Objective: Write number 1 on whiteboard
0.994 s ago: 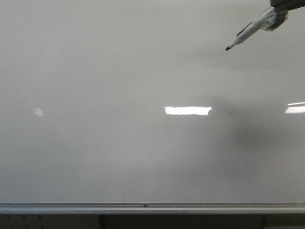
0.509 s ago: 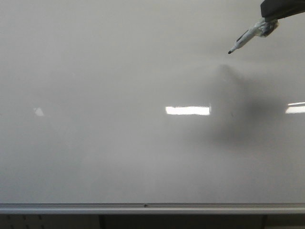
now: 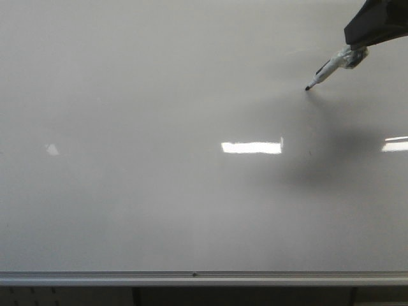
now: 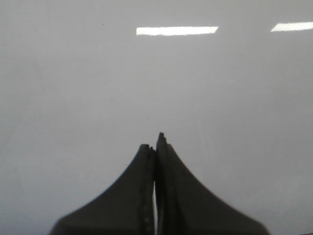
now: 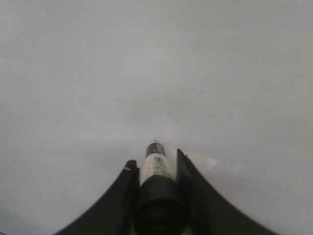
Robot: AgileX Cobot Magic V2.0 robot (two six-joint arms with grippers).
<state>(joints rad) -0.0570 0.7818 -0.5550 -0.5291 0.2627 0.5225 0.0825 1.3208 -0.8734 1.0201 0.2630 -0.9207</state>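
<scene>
Clamped on the marker [image 3: 333, 64], our right gripper [image 5: 156, 169] has carried its tip lower and closer to the whiteboard [image 3: 159, 191] over the last second, so the tip now looks at or just off the surface in the upper right. We see no number 1 yet, so the stroke remains to be drawn. Our left gripper [image 4: 155, 147] hangs idle, jaws together, holding nothing.

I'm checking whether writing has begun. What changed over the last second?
The marker, shut in the right gripper, came down the whiteboard with its tip closing on the surface. No stroke shows yet. The left gripper is shut and empty.
</scene>
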